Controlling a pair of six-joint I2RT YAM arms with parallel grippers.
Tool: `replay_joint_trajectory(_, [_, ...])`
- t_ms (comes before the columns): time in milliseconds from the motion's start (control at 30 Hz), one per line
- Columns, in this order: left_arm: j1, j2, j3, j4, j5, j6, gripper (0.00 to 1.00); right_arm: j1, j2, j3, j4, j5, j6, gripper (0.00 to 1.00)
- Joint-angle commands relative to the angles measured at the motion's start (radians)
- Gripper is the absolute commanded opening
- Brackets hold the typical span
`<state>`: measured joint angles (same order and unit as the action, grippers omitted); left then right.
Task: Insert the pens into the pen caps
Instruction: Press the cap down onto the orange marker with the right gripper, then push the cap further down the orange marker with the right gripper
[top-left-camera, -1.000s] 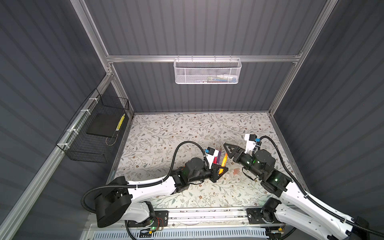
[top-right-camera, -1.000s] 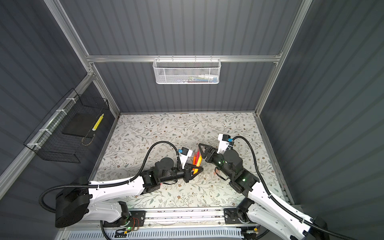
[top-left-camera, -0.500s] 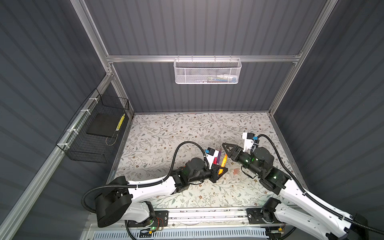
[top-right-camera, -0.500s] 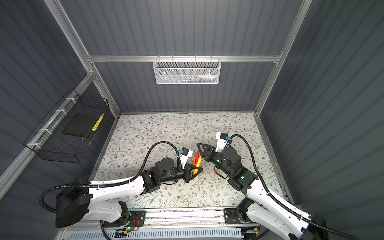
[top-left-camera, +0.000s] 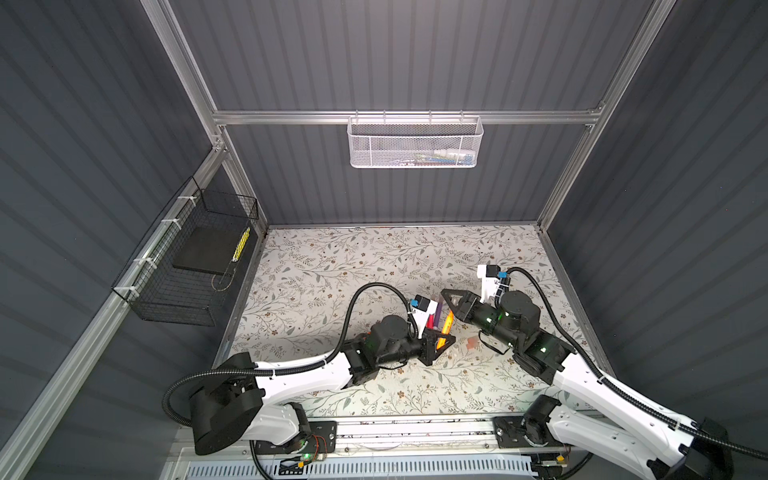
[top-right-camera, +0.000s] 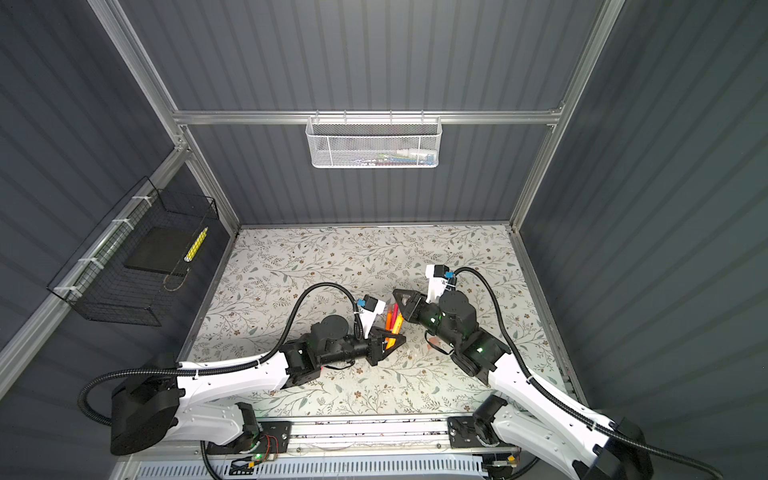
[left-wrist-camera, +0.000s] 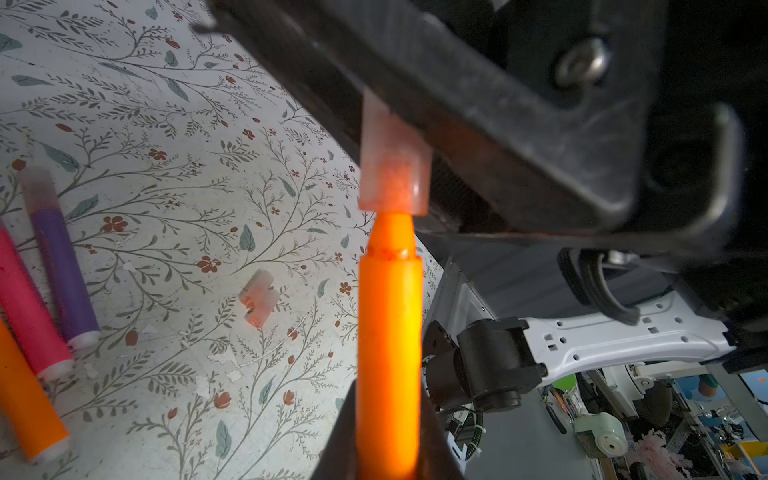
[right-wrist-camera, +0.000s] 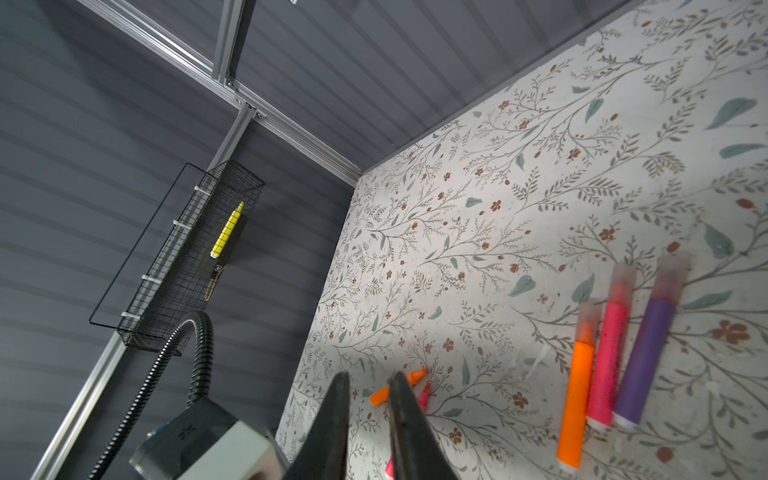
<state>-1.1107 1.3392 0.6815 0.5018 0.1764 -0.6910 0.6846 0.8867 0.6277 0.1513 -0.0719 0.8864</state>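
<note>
My left gripper (left-wrist-camera: 388, 399) is shut on an orange pen (left-wrist-camera: 388, 332) that stands tip-up above the floral table. Its tip meets the mouth of a translucent pink pen cap (left-wrist-camera: 392, 166). My right gripper (right-wrist-camera: 368, 376) is shut on that cap well back from its fingertips; a black finger (left-wrist-camera: 498, 137) hides the cap's top. Capped purple (right-wrist-camera: 646, 353), pink (right-wrist-camera: 609, 353) and orange (right-wrist-camera: 575, 395) pens lie side by side. An uncapped orange pen (right-wrist-camera: 409, 380) and a pink one lie beyond the right jaws. A loose cap (left-wrist-camera: 259, 301) lies on the table.
A white mesh basket (top-left-camera: 415, 143) hangs on the back wall. On the left wall, a black wire basket (top-left-camera: 187, 266) holds a yellow marker and a dark pad. The left arm's cable (top-left-camera: 374, 291) loops above the table. Both grippers (top-left-camera: 446, 320) meet at centre front.
My right gripper has shifted slightly left over the held orange pen and its jaws have closed in. The left arm and its pen have stayed put.
</note>
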Motion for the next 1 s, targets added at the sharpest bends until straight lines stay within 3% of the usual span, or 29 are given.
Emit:
replay_joint_trajectory(0, [0.0, -0.022, 0.006, -0.011, 0.001, 0.02, 0.0, 0.003, -0.035, -0.015, 0.056, -0.052, -0.028, 0.16])
replay_joint_trajectory(200, [0.015, -0.043, 0.01, 0.01, 0.071, 0.014, 0.0, 0.001, -0.083, -0.092, 0.154, -0.123, -0.06, 0.07])
replay_joint_trajectory(467, [0.059, -0.072, 0.018, -0.007, 0.145, 0.049, 0.0, -0.002, -0.089, -0.177, 0.357, -0.311, -0.04, 0.03])
replay_joint_trajectory(600, [0.08, -0.08, 0.013, 0.033, 0.234, 0.033, 0.0, -0.002, -0.091, -0.221, 0.456, -0.37, -0.045, 0.03])
replay_joint_trajectory(767, [0.088, -0.104, 0.007, 0.034, 0.229, 0.031, 0.0, -0.002, -0.125, -0.259, 0.482, -0.362, -0.062, 0.09])
replay_joint_trajectory(967, [0.089, -0.12, 0.018, -0.008, 0.219, 0.056, 0.0, -0.003, -0.175, -0.255, 0.362, -0.282, -0.103, 0.25])
